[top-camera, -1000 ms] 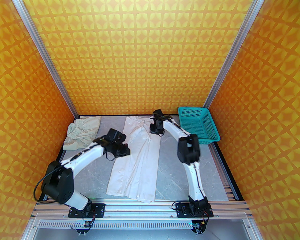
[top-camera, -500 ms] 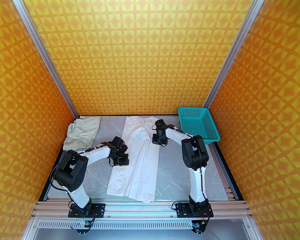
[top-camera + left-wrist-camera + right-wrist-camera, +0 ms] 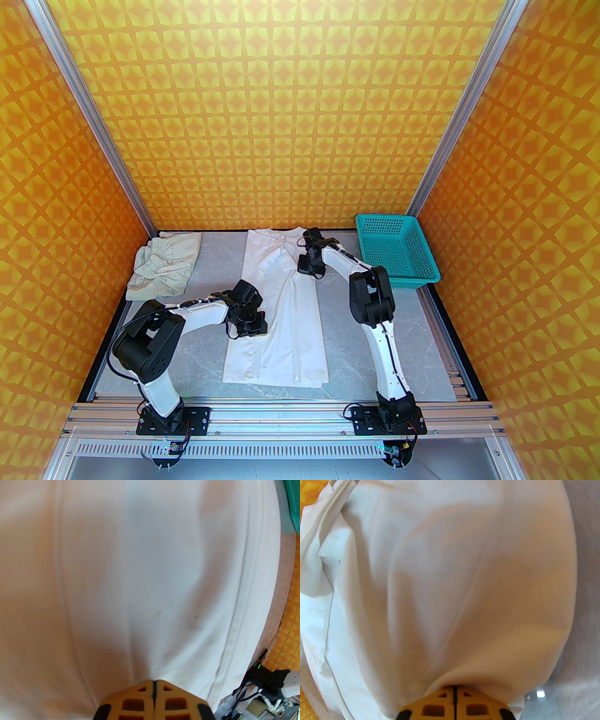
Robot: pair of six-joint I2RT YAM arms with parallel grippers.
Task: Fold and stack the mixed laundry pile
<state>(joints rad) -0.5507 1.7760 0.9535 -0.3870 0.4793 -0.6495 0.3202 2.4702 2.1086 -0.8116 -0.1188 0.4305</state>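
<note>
Shirt: the white shirt point(image 3: 276, 300) lies stretched long down the middle of the table point(image 3: 361, 342); one end is at the far edge, the other close to the arm bases; creases run lengthwise through it.
Left gripper: the left gripper point(image 3: 255, 328) is down on the shirt's left edge, about halfway along; on the left wrist view its yellow fingers point(image 3: 140, 698) are pressed together; folds of cloth run straight into the tips; it's pinching the shirt.
Right gripper: the right gripper point(image 3: 307, 271) is over the far half, on the shirt's right side; on the right wrist view its fingers point(image 3: 438, 702) are pressed together too; cloth bunches up over the tips; another pinch on the shirt.
Lift: from above, hard to say whether the cloth is raised off the table at either pinch; the wrist views are blurred.
Beige piece: the beige piece point(image 3: 161, 267) sits crumpled in the far left corner, gathered band showing; well apart from the shirt and from both grippers.
Basket: the teal basket point(image 3: 424, 258) is in the far right corner; apart from the shirt, just behind the right arm.
</note>
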